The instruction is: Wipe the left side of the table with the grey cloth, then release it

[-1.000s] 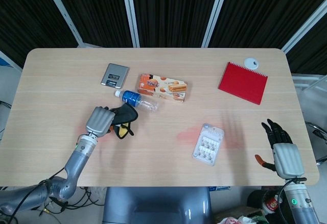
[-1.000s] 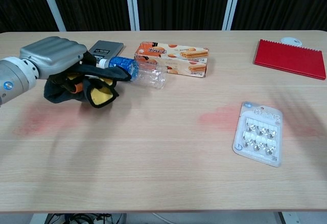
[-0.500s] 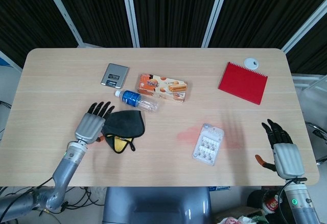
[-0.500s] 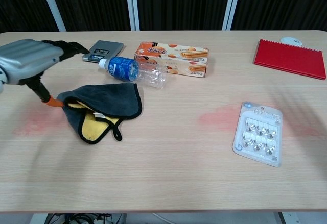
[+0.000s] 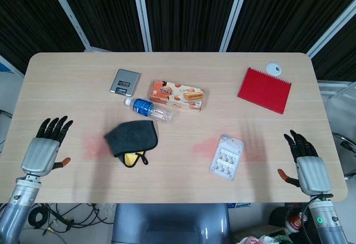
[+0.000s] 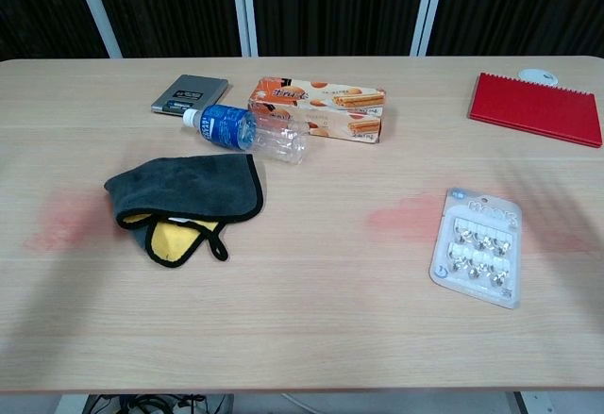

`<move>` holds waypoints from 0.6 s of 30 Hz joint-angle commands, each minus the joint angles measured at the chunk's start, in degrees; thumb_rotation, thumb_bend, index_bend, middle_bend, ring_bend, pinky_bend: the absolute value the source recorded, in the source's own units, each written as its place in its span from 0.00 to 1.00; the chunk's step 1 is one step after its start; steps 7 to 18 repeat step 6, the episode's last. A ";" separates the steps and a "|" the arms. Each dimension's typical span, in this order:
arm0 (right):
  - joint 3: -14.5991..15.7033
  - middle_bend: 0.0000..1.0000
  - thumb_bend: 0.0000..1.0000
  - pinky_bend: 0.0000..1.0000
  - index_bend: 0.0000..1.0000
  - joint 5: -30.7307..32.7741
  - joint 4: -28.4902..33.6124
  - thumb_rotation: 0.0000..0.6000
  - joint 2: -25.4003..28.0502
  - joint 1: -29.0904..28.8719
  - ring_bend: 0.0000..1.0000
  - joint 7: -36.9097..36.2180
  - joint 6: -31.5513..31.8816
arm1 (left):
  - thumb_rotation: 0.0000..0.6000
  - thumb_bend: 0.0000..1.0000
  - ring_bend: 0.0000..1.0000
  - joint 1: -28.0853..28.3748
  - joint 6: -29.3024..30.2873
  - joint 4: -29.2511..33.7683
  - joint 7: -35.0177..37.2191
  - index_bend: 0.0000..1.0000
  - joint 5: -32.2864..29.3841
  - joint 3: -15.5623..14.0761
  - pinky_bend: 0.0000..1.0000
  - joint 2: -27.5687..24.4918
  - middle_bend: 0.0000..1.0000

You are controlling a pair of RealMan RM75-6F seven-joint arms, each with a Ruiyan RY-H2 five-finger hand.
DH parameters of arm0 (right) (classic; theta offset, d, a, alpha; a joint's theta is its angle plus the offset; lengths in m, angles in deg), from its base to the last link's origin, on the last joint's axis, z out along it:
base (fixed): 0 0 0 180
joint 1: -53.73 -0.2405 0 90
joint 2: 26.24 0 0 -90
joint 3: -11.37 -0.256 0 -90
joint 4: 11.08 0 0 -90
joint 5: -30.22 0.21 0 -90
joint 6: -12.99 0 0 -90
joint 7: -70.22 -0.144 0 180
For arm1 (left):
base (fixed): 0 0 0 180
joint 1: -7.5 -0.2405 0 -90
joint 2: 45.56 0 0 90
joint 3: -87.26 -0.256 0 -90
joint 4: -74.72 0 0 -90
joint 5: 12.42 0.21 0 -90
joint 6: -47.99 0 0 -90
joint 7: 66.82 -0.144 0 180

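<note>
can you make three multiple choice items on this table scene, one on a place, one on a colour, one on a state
1. Where does the grey cloth lie?
A. on the red notebook
B. just in front of the water bottle
C. in the left hand

2. What colour is the cloth's underside?
A. yellow
B. green
C. white

3. How is the left hand?
A. gripping the cloth
B. pressing the bottle
C. open, away from the cloth

Answers: 1 B, the cloth sits nearer the robot than the bottle. 2 A, a yellow fold shows. 3 C, fingers spread, holding nothing.
</note>
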 commanded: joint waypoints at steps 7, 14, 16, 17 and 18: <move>0.08 0.00 0.13 0.14 0.00 -0.31 -0.23 1.00 -0.07 0.09 0.00 0.14 0.28 | 1.00 0.01 0.00 -7.98 10.19 -0.97 6.90 0.00 3.86 -2.78 0.00 -3.02 0.00; 0.08 0.00 0.13 0.14 0.00 -0.31 -0.23 1.00 -0.07 0.09 0.00 0.14 0.28 | 1.00 0.01 0.00 -7.98 10.19 -0.97 6.90 0.00 3.86 -2.78 0.00 -3.02 0.00; 0.08 0.00 0.13 0.14 0.00 -0.31 -0.23 1.00 -0.07 0.09 0.00 0.14 0.28 | 1.00 0.01 0.00 -7.98 10.19 -0.97 6.90 0.00 3.86 -2.78 0.00 -3.02 0.00; 0.08 0.00 0.13 0.14 0.00 -0.31 -0.23 1.00 -0.07 0.09 0.00 0.14 0.28 | 1.00 0.01 0.00 -7.98 10.19 -0.97 6.90 0.00 3.86 -2.78 0.00 -3.02 0.00; 0.08 0.00 0.13 0.14 0.00 -0.31 -0.23 1.00 -0.07 0.09 0.00 0.14 0.28 | 1.00 0.01 0.00 -7.98 10.19 -0.97 6.90 0.00 3.86 -2.78 0.00 -3.02 0.00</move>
